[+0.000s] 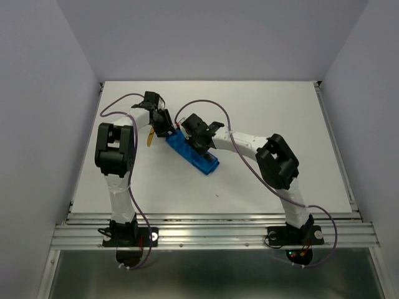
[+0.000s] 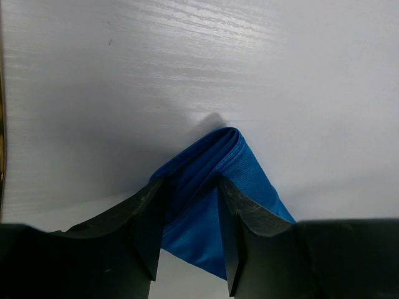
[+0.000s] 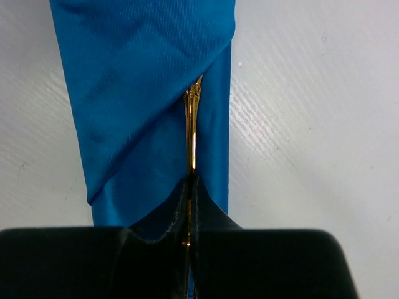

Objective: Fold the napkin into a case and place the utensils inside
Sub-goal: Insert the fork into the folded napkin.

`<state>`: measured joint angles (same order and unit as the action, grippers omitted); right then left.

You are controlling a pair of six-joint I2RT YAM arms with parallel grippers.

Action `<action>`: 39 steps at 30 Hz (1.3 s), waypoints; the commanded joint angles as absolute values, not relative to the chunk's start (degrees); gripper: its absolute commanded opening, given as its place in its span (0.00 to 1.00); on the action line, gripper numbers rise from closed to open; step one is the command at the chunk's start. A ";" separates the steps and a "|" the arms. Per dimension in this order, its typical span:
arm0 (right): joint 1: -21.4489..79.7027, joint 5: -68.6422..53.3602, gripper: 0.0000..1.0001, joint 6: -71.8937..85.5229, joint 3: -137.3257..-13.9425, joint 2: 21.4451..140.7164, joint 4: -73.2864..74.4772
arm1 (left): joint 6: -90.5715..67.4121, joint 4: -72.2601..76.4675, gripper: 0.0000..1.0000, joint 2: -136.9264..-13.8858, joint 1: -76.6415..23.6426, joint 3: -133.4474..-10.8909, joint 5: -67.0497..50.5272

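The blue napkin (image 1: 194,156) lies folded into a narrow case (image 3: 137,81) slanting across the middle of the table. My right gripper (image 1: 199,143) hovers over the case, shut on a thin golden utensil (image 3: 192,134). The utensil's far end reaches under the diagonal flap of the case. At the case's upper-left end, my left gripper (image 1: 168,128) is only partly open. Its fingers (image 2: 149,212) straddle the raised cloth corner (image 2: 215,156), and blue cloth fills the gap between them. A second golden utensil (image 1: 149,138) lies on the table just left of that end, showing as a sliver (image 2: 2,143) at the left wrist view's edge.
The white table (image 1: 280,124) is bounded by grey walls at the back and sides and by a metal rail (image 1: 212,233) at the near edge. The two arms come close together above the case.
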<state>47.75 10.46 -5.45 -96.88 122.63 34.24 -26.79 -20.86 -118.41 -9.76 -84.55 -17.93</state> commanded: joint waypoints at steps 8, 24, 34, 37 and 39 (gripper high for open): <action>46.58 8.26 0.01 -8.53 -103.27 125.94 33.31 | -25.22 -21.80 0.47 -119.97 -10.63 -85.87 -18.72; 46.05 8.17 0.01 -8.09 -103.45 127.27 31.20 | -25.14 -21.53 0.48 -120.06 -10.81 -84.90 -18.81; 44.83 8.35 0.01 -5.98 -102.39 125.86 28.92 | -25.23 -21.71 0.48 -119.97 -10.81 -85.17 -18.72; 44.30 7.74 0.01 -5.63 -101.43 125.33 28.48 | -25.22 -21.80 0.48 -120.06 -10.81 -85.17 -18.63; 44.30 7.47 0.01 -5.63 -101.08 125.24 28.13 | -25.31 -21.80 0.48 -120.32 -10.81 -85.17 -18.63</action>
<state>45.10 8.10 -6.57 -101.80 127.24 31.44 -26.15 -20.38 -119.15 -10.17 -85.25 -18.85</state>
